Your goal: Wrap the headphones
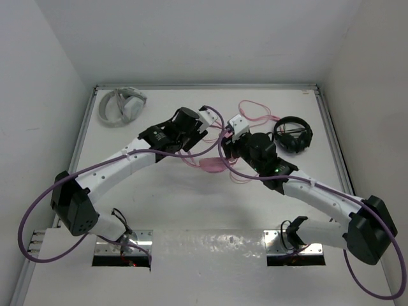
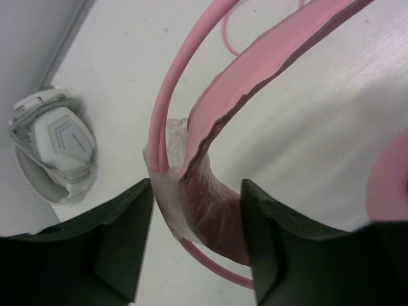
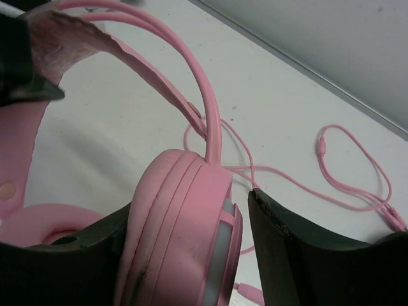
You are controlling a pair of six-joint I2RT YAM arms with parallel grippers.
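White table [image 1: 191, 204], matt, boxed in by plain white walls [image 1: 191, 38] on the left, far and right sides. Thin metal rail [image 1: 204, 86] along the far edge. Shiny metal strip [image 1: 210, 245] at the near edge, between the two arm bases.

Grey-white headphones [image 1: 121, 106] in the far left corner, well apart from everything else. Black headphones [image 1: 293, 135] close to the right edge, toward the far side, just beside the right wrist. Pink headphones [image 1: 213, 164] about mid-table, a little toward the far edge, between the two wrists. From above, largely hidden under those wrists, with only one earcup and scraps of band showing. Thin pink cable [image 3: 322, 145] lying loose in loops on the table, toward the far edge.

Left arm [image 1: 121, 166] reaching in from the near left corner, right arm [image 1: 319, 194] from the near right. Purple leads [image 1: 32, 217] sagging in wide arcs off both.

Left fingers [image 2: 115, 255] part open, straddling the pink headband [image 2: 268, 57] at a worn, tape-wrapped stretch. One finger on each side, the band between them: not yet gripped. Right fingers [image 3: 306, 255] likewise part open, closed on a padded earcup [image 3: 185, 229] standing edge-on between them, touching on both sides. Headband arching from that earcup up toward the left fingers. Cannot tell whether the earcups rest on the table or hang clear of it.
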